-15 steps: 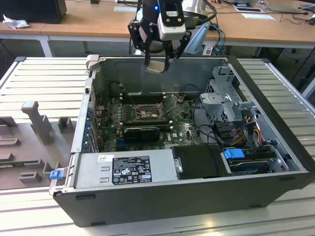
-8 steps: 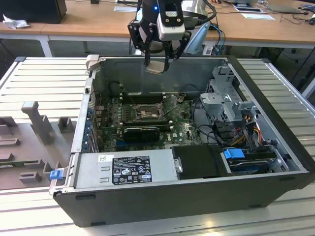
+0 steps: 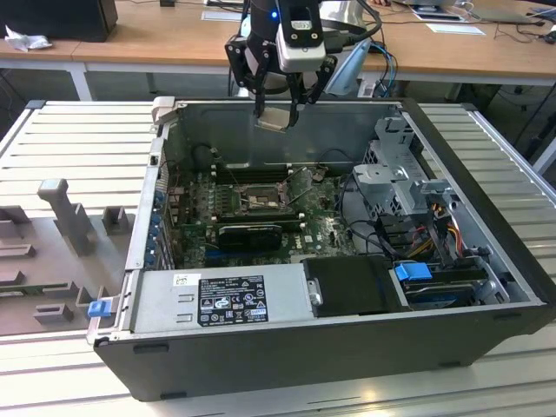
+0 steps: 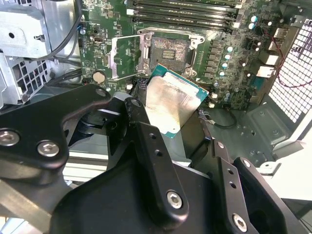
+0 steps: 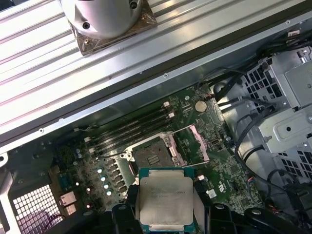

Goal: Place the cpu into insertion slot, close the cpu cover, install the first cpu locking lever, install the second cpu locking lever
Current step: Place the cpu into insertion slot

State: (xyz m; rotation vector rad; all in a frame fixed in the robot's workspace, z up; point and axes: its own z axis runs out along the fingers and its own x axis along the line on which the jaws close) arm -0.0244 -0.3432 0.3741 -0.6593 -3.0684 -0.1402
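My gripper (image 3: 276, 106) hangs above the motherboard of the open computer case, shut on the cpu (image 3: 274, 119), a flat silver-topped square chip with a green edge. In both wrist views the cpu (image 4: 173, 100) (image 5: 165, 200) sits between my black fingers (image 4: 146, 134), held well above the board. The insertion slot (image 3: 261, 201) (image 4: 168, 51) (image 5: 150, 158) lies open on the green motherboard, a dark square with a metal rim. The cpu cover (image 4: 127, 57) (image 5: 191, 144) is swung up and open beside the slot.
Long black memory slots (image 3: 248, 172) run behind the socket, and a black card (image 3: 252, 233) lies in front of it. A power supply (image 3: 230, 300) fills the near side; a metal drive cage (image 3: 400, 182) with cables stands at the exterior view's right. Grey fixtures (image 3: 65, 217) stand outside the case.
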